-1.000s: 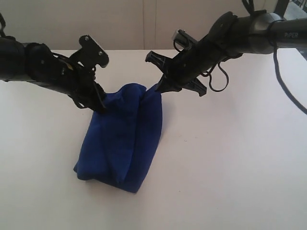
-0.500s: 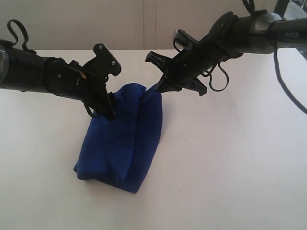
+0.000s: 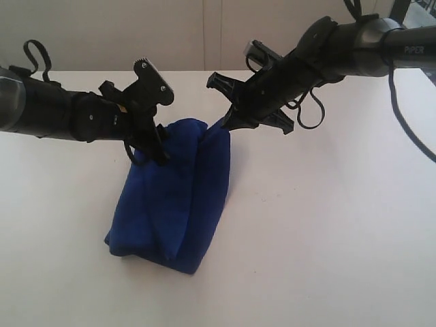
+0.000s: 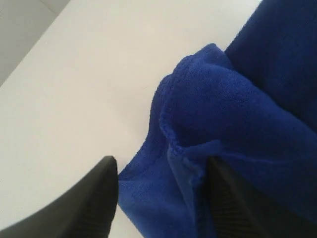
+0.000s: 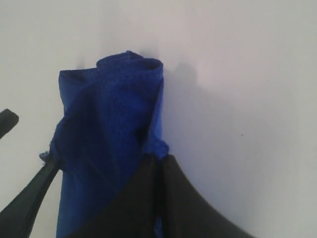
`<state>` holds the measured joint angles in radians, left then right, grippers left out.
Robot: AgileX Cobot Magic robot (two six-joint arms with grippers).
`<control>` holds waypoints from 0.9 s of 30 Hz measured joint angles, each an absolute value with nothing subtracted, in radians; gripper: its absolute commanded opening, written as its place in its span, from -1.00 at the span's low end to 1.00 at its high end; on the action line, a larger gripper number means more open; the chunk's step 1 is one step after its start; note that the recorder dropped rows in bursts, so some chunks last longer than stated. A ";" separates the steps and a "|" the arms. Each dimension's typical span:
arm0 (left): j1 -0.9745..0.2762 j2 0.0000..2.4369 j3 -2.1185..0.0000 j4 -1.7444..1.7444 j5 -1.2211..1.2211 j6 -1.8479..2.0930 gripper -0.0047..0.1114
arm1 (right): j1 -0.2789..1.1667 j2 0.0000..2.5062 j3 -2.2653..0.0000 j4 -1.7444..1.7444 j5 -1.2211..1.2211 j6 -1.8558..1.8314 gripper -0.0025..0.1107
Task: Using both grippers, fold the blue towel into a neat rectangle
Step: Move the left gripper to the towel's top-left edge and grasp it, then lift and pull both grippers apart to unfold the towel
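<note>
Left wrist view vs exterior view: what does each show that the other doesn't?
Only the left wrist view: the blue towel's stitched hem up close, lying between the left gripper's parted jaws. Only the exterior view: the whole bunched towel on the white table, and the right gripper pinching the towel's top corner. Both: the towel, the left gripper and the table.

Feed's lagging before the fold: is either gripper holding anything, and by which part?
Right gripper pinches the blue towel at its raised top edge. Left gripper is open, jaws astride a hemmed fold.
</note>
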<state>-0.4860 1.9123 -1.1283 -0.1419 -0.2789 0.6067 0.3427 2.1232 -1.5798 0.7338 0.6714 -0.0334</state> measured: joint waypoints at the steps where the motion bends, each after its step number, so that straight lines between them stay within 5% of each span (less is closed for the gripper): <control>1: -0.486 1.918 -1.128 -0.142 -0.281 0.607 0.07 | 0.343 2.123 -1.580 0.734 0.671 -0.033 -0.96; 5: -0.486 1.936 -1.128 -0.142 -0.279 0.607 -0.07 | 0.343 2.123 -1.580 0.734 0.671 -0.037 -0.96; 10: -0.486 1.940 -1.128 -0.142 -0.281 0.607 -0.92 | 0.343 2.123 -1.580 0.734 0.671 -0.037 -0.96; 17: -0.481 1.876 -1.128 -0.227 -0.241 0.555 -0.92 | 0.343 2.123 -1.580 0.731 0.667 -0.098 -0.96; 27: -0.300 1.451 -1.128 -0.270 0.319 0.534 -0.92 | 0.343 1.928 -1.573 0.304 0.780 -0.126 -0.96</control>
